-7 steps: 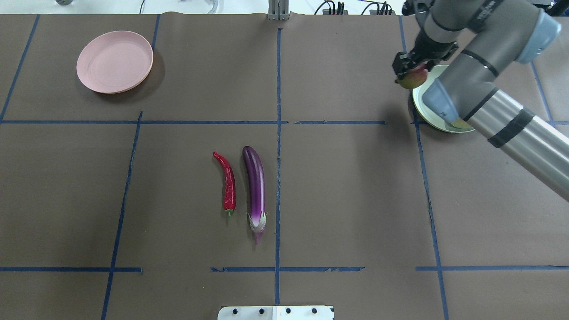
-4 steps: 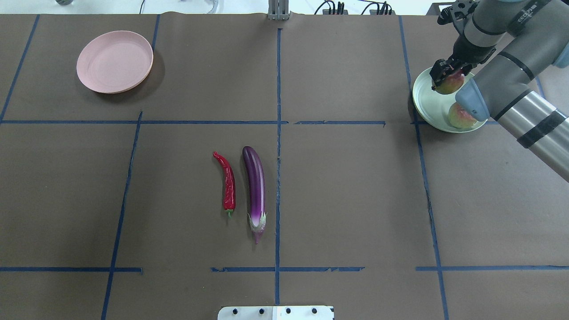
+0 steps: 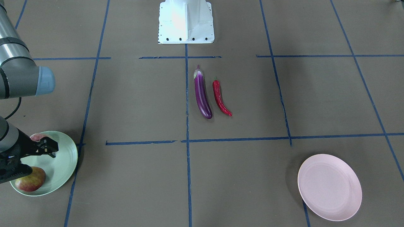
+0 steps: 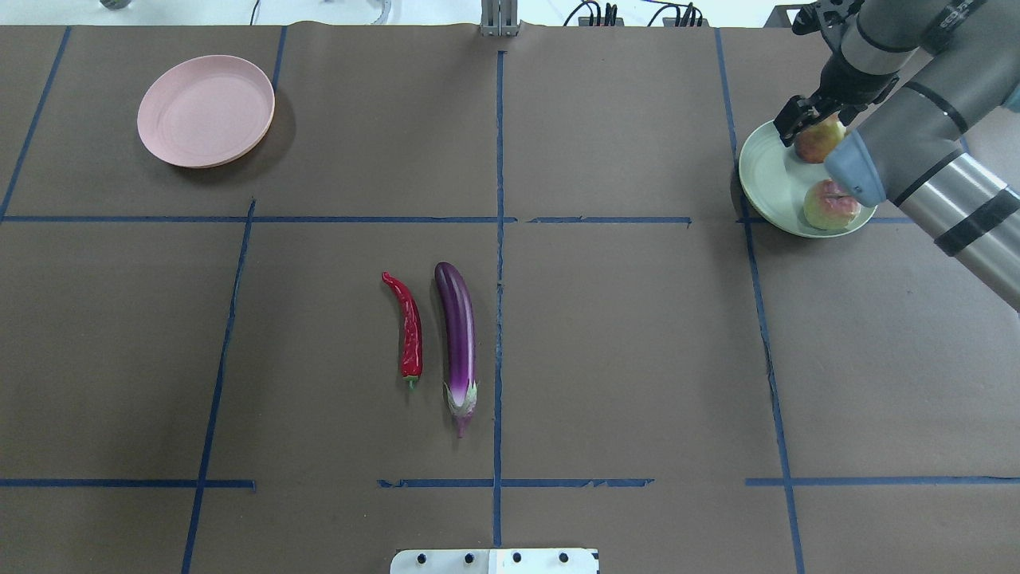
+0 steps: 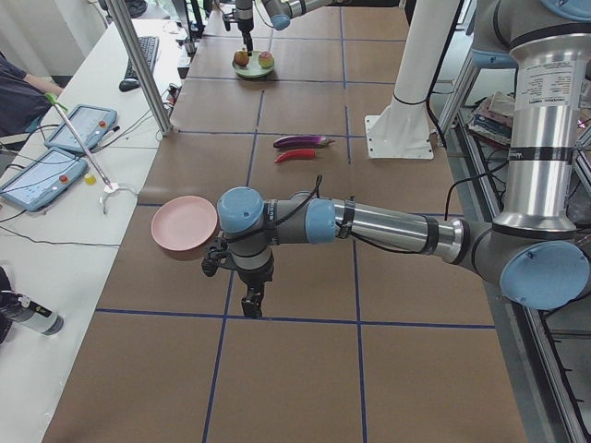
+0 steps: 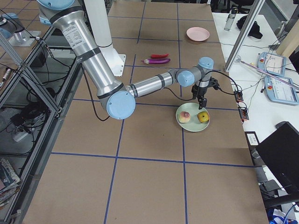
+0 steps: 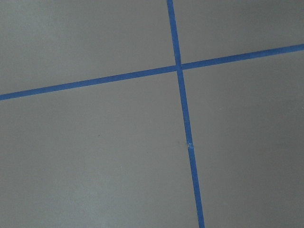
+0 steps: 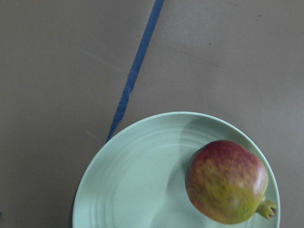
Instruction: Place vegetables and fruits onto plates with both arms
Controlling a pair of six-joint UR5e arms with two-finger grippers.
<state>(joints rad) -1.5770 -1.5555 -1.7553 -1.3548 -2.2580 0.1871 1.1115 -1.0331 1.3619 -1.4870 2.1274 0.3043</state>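
Brown paper with a blue tape grid covers the table (image 4: 637,359). On the green plate (image 4: 761,171) at its far right lie 2 fruits, the pomegranate (image 4: 817,143) and the peach (image 4: 829,206). The right gripper (image 3: 50,150) hangs just above them with its jaws apart and nothing between them. The pink plate (image 4: 205,110) at the far left is bare. The eggplant (image 4: 457,335) and the chili (image 4: 410,335) lie side by side in the middle, close but apart.

The eggplant looks glossy, so probably slippery. A grip across its middle should keep the long body from tipping. The chili seems light and thin and lies flat, so fingers would likely have to reach right down to the paper, at its thicker stem half.

The right arm covers part of each fruit from overhead. The left gripper (image 5: 249,300) shows in only 1 side view, beside the pink plate. I cannot tell how its jaws stand, and its wrist camera shows only paper and tape.
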